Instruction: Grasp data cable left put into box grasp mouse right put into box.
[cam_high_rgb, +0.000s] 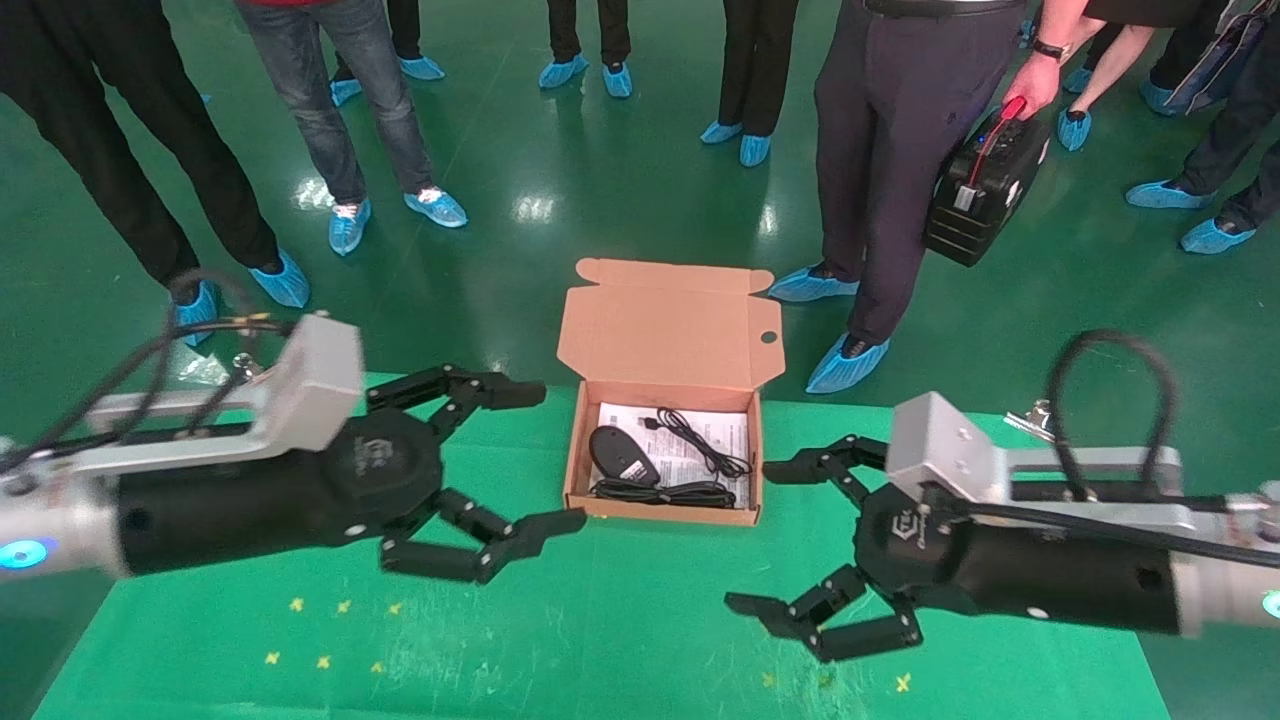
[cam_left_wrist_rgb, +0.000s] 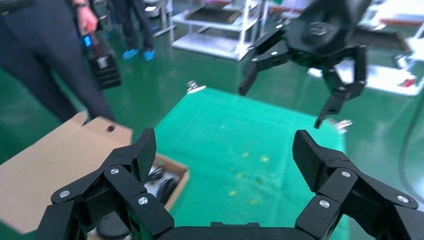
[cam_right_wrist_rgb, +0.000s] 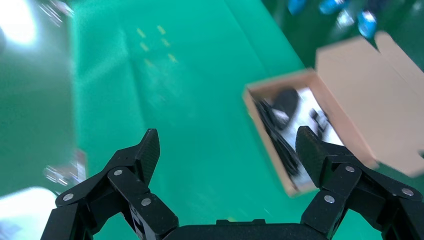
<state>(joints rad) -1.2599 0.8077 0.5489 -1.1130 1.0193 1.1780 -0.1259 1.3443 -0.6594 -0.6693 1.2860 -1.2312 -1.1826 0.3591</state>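
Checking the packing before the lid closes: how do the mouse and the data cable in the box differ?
The mouse is one solid black oval at the left of the box; the data cable is a thin black cord, looped across the white sheet to its right. The mouse shows a white label; the cable does not. Both lie inside the box, untouched by the open left gripper and right gripper.

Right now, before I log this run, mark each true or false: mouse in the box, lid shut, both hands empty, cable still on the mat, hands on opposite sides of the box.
1. The mouse lies inside the box. True.
2. The box lid is shut. False: the flap stands open behind the tray.
3. The left hand and right hand are both open and empty. True.
4. The cable lies on the green mat. False: it lies in the box.
5. The hands flank the box, one each side. True.
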